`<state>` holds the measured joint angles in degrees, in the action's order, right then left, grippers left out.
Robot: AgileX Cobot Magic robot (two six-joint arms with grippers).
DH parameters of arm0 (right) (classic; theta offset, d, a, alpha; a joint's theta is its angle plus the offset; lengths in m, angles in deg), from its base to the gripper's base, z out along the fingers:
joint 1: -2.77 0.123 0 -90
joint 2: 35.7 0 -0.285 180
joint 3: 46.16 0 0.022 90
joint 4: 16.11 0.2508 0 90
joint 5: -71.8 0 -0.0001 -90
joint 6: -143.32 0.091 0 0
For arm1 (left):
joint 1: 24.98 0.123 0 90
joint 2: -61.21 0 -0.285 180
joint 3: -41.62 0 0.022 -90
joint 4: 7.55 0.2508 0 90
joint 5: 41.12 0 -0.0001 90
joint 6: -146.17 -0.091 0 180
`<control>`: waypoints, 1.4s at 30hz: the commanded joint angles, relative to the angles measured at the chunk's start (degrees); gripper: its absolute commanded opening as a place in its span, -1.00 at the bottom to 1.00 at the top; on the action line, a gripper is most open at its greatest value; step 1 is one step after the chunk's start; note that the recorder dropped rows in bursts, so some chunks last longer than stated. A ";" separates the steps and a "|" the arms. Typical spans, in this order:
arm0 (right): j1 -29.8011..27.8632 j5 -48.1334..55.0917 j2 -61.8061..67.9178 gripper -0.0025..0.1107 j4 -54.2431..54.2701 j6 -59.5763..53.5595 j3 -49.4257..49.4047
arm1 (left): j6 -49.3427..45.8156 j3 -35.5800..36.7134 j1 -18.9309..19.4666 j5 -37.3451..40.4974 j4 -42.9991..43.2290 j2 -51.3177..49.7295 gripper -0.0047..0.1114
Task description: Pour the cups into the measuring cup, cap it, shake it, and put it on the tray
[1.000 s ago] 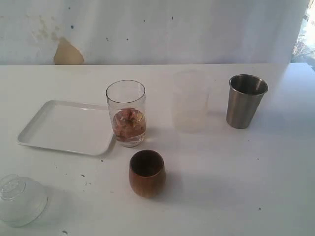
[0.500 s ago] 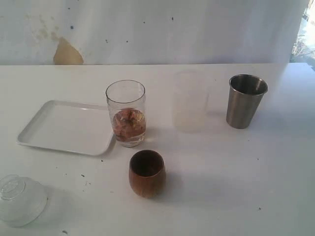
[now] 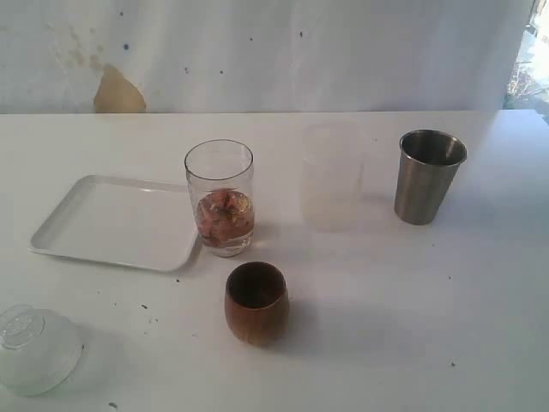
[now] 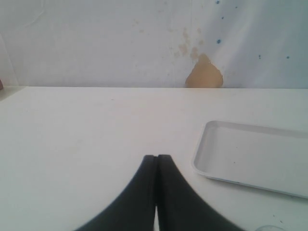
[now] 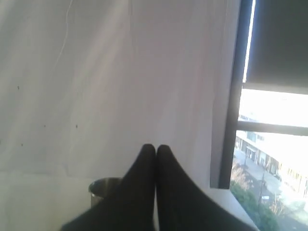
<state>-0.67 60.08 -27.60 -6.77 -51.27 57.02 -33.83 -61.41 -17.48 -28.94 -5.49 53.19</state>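
Left gripper and right gripper are pinched closed, empty. The measuring cup stands on the desk just beside the tray. It looks like smooth, breakable glass; I'd grasp it mid-wall.

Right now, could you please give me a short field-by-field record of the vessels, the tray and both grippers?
measuring cup: upright on the table beside the tray's right edge, brownish contents in its lower part, uncapped
tray: nothing on it
wooden cup: upright, in front of the measuring cup, contents not visible
steel tumbler: upright, far right, contents not visible
frosted cup: between measuring cup and steel tumbler
clear domed lid: on the table, lower left
left gripper: shut, holding nothing
right gripper: shut, holding nothing
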 commanded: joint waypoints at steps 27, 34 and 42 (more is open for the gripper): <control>-4.65 31.03 -0.32 -0.96 -8.72 6.20 -0.40 | 0.00 0.25 -0.29 -0.50 -0.09 0.23 -0.91; -4.65 31.86 -0.32 -0.96 -7.72 4.54 -0.40 | 0.00 0.25 -0.29 -0.50 -0.09 0.23 -0.91; -4.65 31.86 -0.32 -0.96 -7.72 4.54 -0.40 | 0.00 0.25 -0.29 -0.50 -0.09 0.23 -0.91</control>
<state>-4.94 91.84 -27.60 -14.75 -46.24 57.02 -33.83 -61.41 -17.48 -28.94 -5.49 53.19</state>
